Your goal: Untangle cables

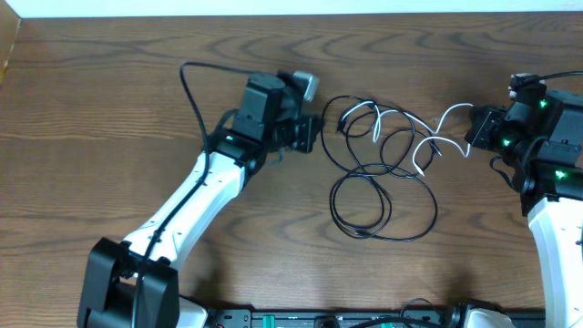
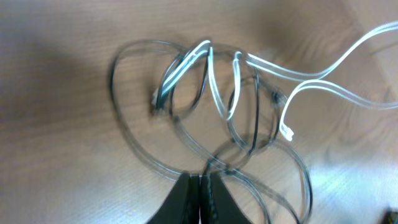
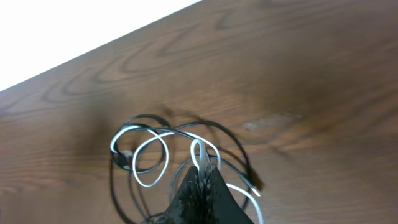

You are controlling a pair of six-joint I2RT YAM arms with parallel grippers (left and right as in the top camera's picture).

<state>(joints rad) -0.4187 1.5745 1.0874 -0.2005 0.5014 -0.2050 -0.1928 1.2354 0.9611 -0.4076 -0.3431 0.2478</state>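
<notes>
— Where do the cables lie?
— In the middle of the bench (image 1: 109,100), between the two arms. The black cable (image 1: 332,202) is the long one. It lies in several overlapping loops, the widest on the near side and smaller ones on the far side.
— And the white cable (image 1: 453,111)?
— It is shorter. It threads in narrow bends through the far loops of the black one and crosses it more than once, then runs off to the right in two strands. The left wrist view shows a small white plug (image 2: 287,132) lying free among the loops.
— How do the left jaws stand?
— Closed, at the left edge of the tangle, with nothing between their tips.
— And the right jaws?
— Closed too, at the right end of the tangle. A bend of the white cable goes in between their tips, so they grip it.
— Are the cables apart anywhere?
— Only on the right, where the white strands leave the black loops.
</notes>
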